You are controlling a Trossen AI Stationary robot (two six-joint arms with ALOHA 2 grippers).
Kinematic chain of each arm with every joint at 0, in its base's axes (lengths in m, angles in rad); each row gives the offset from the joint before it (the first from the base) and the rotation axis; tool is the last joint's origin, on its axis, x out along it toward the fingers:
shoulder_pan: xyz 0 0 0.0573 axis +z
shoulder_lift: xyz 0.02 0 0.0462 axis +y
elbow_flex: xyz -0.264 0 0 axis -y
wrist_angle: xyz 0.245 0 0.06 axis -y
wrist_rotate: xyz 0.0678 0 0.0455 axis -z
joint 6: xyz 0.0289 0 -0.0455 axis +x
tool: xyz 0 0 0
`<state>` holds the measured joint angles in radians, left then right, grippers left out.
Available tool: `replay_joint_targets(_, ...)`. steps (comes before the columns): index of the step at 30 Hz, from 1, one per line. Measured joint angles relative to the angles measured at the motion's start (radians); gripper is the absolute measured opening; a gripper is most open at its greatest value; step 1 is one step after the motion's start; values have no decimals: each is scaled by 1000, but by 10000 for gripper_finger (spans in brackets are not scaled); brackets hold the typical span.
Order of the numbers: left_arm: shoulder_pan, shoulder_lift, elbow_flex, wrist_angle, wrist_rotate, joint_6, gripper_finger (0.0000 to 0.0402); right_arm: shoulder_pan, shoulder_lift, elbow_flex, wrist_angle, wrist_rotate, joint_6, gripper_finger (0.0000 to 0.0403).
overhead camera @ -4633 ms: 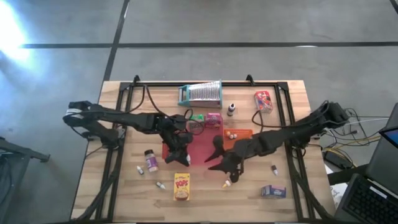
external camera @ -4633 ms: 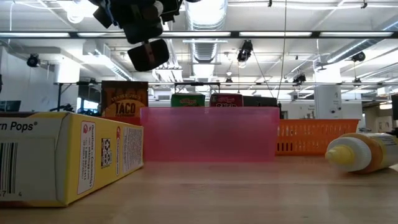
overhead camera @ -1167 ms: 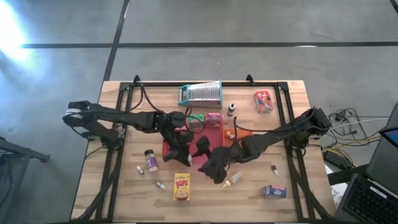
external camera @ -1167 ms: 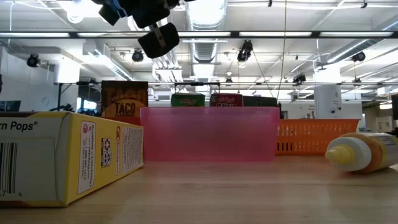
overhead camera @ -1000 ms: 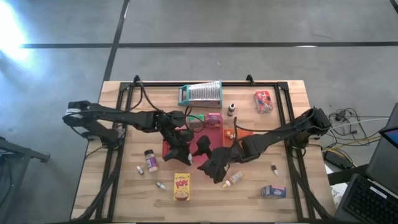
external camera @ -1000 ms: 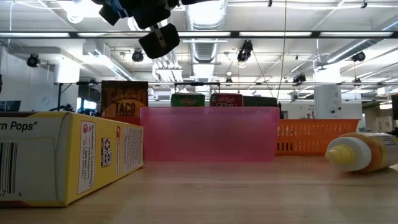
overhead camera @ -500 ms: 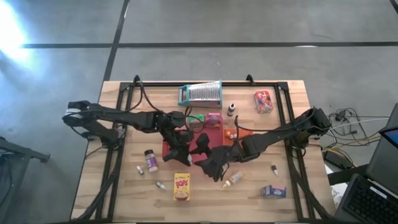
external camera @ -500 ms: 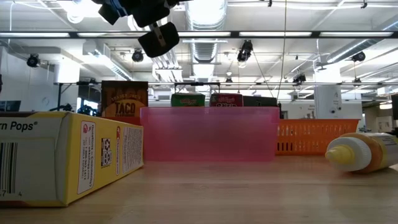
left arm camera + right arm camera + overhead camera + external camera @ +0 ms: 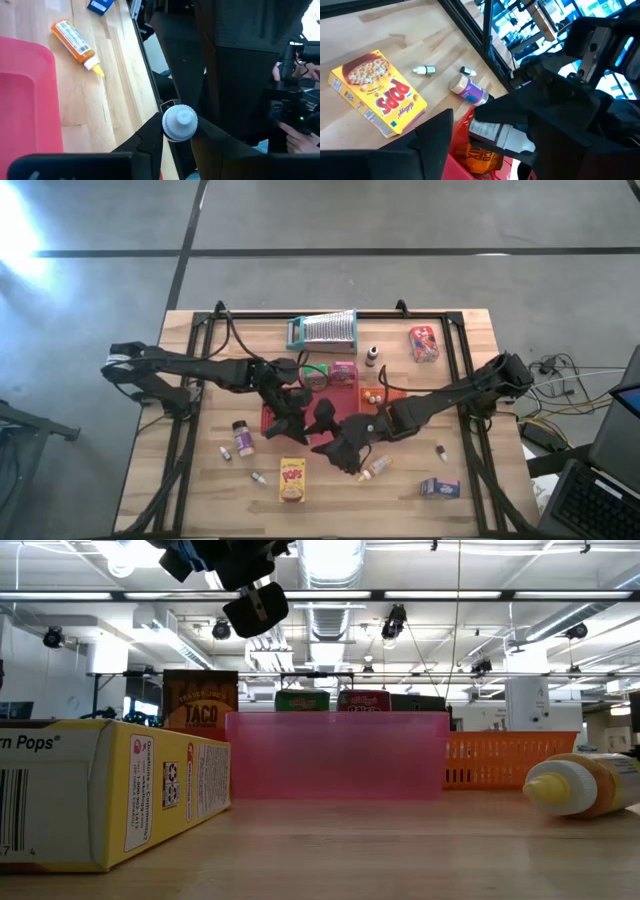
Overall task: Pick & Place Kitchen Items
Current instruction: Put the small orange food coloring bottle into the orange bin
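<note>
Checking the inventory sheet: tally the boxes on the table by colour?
yellow box: 1
green box: 1
pink box: 1
red box: 1
blue-purple box: 1
Total: 5

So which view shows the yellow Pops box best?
The right wrist view: the Pops box shows its whole printed front. High view shows it small; low view only a cut-off end; left wrist view not at all.
</note>
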<state>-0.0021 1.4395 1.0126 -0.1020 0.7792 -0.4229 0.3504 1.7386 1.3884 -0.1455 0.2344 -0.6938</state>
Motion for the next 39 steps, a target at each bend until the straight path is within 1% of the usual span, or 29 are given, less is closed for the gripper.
replay_joint_targets(12, -2, 0, 0, -3, 25, -9, 90, -27, 0, 2, 3, -12, 12, 269)
replay_joint_targets(15, -2, 0, 0, -3, 30, -12, 90, -34, 1, 2, -6, -50, 18, 270)
replay_joint_targets(17, -2, 0, 0, -3, 36, -12, 90, -36, 5, 2, -6, -71, 20, 266)
replay_joint_targets(23, -2, 0, 0, -4, 40, -12, 90, -42, 11, 3, -3, -81, 27, 246)
replay_joint_targets(27, -3, 0, 0, -4, 63, -16, 90, -42, 11, 3, 8, -119, 27, 236)
replay_joint_targets(34, -3, 0, 0, -10, 113, -27, 90, -43, 11, 7, 9, -165, 36, 232)
replay_joint_targets(39, -2, 0, 0, -66, 128, -19, 90, -43, 11, 6, -8, -198, 41, 225)
